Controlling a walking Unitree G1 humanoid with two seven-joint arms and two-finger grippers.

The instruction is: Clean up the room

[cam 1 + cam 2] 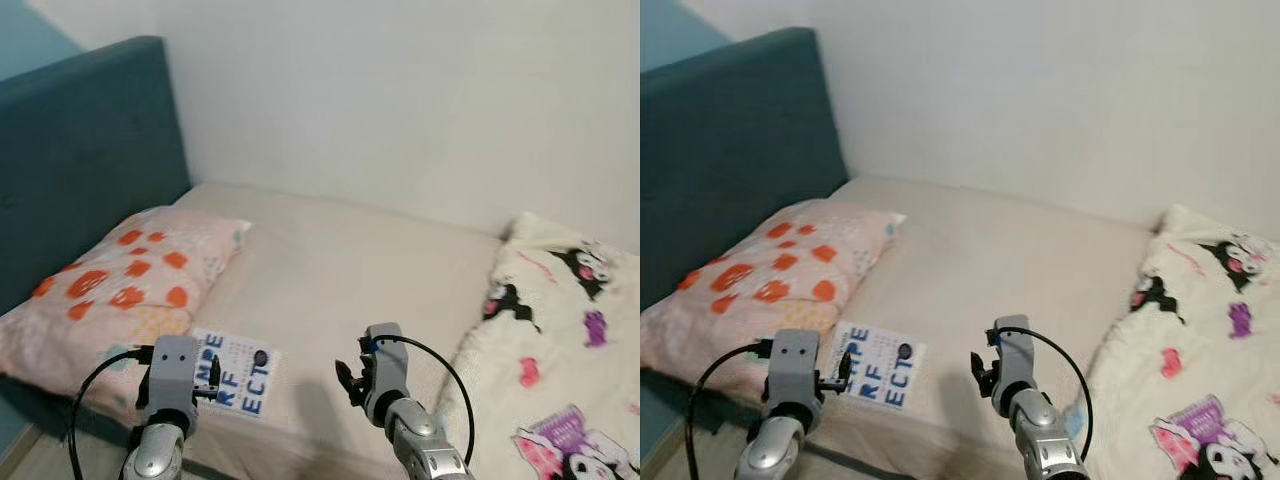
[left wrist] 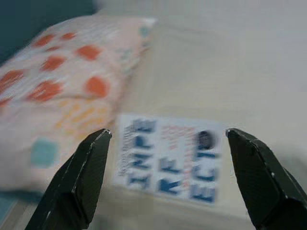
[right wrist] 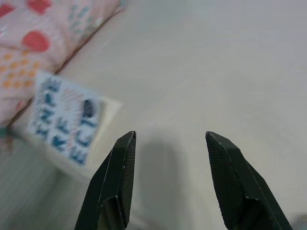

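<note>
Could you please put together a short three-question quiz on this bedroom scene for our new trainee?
1. True or false: the left gripper has its fingers spread apart, with the white booklet ahead of them.
2. What does the booklet lie beside? A) the pillow with orange spots B) the cartoon-print blanket C) the white wall
3. Fill in: the right gripper hovers over the beige ____.

Key: 1 true; 2 A; 3 mattress. The booklet lies near the bed's front edge next to the pillow, and both grippers are open and holding nothing.
</note>
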